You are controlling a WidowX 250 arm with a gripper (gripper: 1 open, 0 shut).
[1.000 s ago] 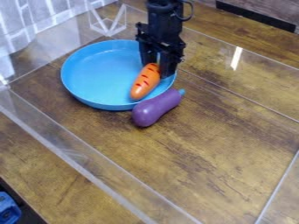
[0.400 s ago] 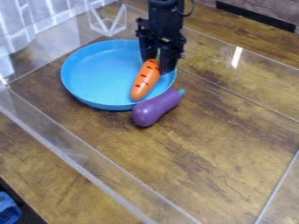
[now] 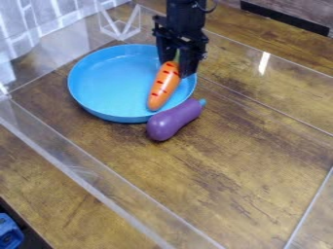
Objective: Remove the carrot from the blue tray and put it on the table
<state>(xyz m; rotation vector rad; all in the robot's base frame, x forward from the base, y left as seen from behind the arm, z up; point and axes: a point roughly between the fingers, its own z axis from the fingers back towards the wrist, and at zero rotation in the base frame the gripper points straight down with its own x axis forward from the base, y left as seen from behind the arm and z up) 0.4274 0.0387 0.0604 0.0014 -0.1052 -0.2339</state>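
Note:
The orange carrot (image 3: pixel 162 88) leans steeply over the right side of the round blue tray (image 3: pixel 97 83). Its upper end is up between the black fingers and its pointed end is down near the tray's rim. My gripper (image 3: pixel 178 60) comes down from above and is shut on the carrot's upper end, the green leafy tip showing between the fingers. I cannot tell whether the lower tip still touches the tray. The dark wood-grain table (image 3: pixel 247 156) spreads out to the right and front.
A purple toy eggplant (image 3: pixel 174 119) lies on the table just outside the tray's right front rim, right below the carrot. Clear acrylic edging (image 3: pixel 78 160) runs along the table's left and front sides.
The gripper has risen a little with the carrot's upper end, so the carrot stands steeper than before. The tray and eggplant have not moved.

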